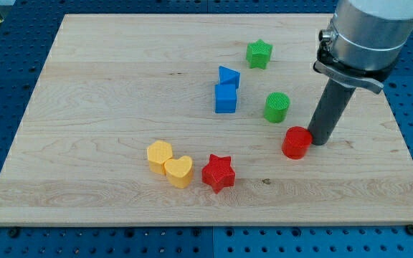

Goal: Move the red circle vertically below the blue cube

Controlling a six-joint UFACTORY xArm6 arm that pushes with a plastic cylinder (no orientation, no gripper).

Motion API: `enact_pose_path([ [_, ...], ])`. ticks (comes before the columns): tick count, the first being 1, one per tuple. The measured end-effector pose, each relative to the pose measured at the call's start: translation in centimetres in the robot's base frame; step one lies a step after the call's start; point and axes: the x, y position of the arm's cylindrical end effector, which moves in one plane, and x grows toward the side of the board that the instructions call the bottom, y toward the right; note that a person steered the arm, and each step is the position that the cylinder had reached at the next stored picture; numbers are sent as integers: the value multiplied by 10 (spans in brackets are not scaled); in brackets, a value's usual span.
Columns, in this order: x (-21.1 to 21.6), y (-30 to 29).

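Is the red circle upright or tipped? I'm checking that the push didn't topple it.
Upright. The red circle sits flat on the board, round top face up, with my tip at its right side.

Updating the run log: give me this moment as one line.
my tip: touching red circle from view's right | blue cube: upper left of circle | status: circle not yet below cube
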Motion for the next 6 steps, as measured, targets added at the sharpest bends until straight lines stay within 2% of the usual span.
enact_pose_path([
  [2, 29, -13],
  [6, 29, -80],
])
